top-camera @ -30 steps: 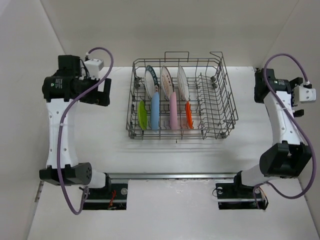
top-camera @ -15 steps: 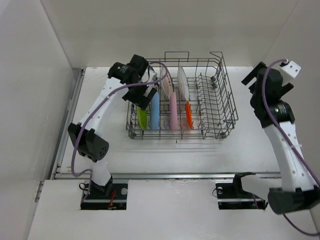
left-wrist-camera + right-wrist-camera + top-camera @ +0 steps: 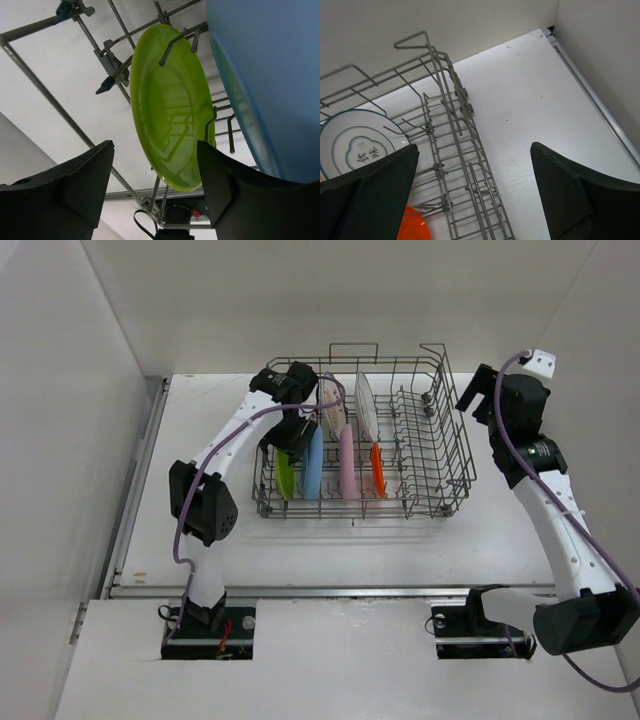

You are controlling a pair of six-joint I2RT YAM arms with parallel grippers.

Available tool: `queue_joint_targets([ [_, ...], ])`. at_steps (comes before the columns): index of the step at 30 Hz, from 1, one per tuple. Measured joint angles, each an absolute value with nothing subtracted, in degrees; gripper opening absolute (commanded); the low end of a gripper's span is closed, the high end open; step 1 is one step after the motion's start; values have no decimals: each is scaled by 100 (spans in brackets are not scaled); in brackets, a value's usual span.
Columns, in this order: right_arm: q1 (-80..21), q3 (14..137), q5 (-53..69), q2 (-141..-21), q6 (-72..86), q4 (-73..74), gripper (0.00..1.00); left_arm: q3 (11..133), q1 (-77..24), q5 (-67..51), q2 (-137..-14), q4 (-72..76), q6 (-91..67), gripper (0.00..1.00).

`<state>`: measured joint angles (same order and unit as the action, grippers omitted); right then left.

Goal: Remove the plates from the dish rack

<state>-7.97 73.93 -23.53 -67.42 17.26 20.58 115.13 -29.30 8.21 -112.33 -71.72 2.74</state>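
Over the rack (image 3: 430, 440) the left arm bent down, left gripper (image 3: 154, 165) spread, grasping nothing; ahead between its jaws the green plate (image 3: 170, 100) stood on edge. Right gripper (image 3: 475, 170) gaped beside the rack.

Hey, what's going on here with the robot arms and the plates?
The left gripper is at the left end of the grey wire dish rack, jaws apart, facing the lime green round plate, not yet gripping it. The right gripper hangs open by the rack's right side, holding nothing.

Lab test booth: plain white walls (image 3: 330, 290) around a table (image 3: 330, 550).
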Motion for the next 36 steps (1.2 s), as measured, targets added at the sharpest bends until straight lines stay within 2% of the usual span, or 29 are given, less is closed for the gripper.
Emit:
queue_joint_targets([
  [5,-797,7196,-2368,-6777,1643,2047,99,11513,-3009,884,-11397,-7175,222,53],
  [10,-799,7177,-2375,-6869,1623,2001,99,11563,-3070,915,-11531,-7201,204,38],
  [11,-799,7172,-2375,-6919,1623,2003,99,11566,-3076,913,-11590,-7205,202,33],
  [12,-799,7164,-2370,-6971,1625,2001,99,11566,-3076,906,-11644,-7212,187,21],
  [15,-799,7118,-2346,-7153,1625,1997,99,11587,-3055,1194,-11771,-7264,5,0],
  [22,-799,7116,-2307,-7671,1625,2047,99,11791,-2956,1100,-11885,-7406,-362,0],
  [28,-799,7118,-2290,-7771,1625,2082,99,12427,-2967,1168,-12108,-7679,-370,0],
  [36,-871,7150,-2285,-7771,1623,2104,99,12857,-3020,1708,-12009,-7572,-266,0],
])
